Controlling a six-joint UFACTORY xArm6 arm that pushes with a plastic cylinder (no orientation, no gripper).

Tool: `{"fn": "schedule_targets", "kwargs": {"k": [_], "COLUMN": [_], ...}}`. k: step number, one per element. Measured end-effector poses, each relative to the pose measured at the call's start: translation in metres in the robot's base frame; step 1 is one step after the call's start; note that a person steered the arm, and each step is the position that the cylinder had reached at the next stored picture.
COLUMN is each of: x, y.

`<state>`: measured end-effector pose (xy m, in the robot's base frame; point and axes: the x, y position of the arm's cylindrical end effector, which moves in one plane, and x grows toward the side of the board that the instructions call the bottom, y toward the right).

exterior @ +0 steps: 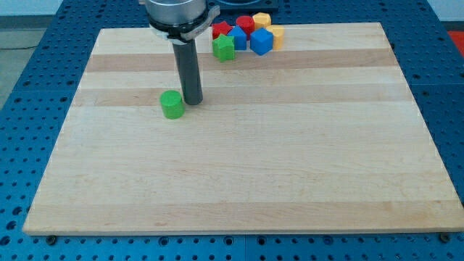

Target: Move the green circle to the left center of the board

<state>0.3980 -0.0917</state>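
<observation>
The green circle [172, 104] is a short green cylinder on the wooden board [239, 174], left of the middle and in the upper half of the view. My tip [192, 101] rests on the board right beside it, on its right side, touching or nearly touching. The dark rod rises straight up from there to the arm's head at the view's top.
A cluster of blocks sits at the board's top edge, right of the rod: a green block [224, 48], a red block [221, 31], a blue block [237, 38], a red block [245, 23], a blue cube [261, 42], and yellow blocks [262, 19] [275, 35].
</observation>
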Motion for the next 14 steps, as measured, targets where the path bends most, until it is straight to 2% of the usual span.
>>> {"fn": "schedule_targets", "kwargs": {"k": [2,5,9,11,14], "x": [0.001,0.027,0.025,0.052,0.026], "y": [-0.025,-0.008,-0.081,-0.084,-0.108]}}
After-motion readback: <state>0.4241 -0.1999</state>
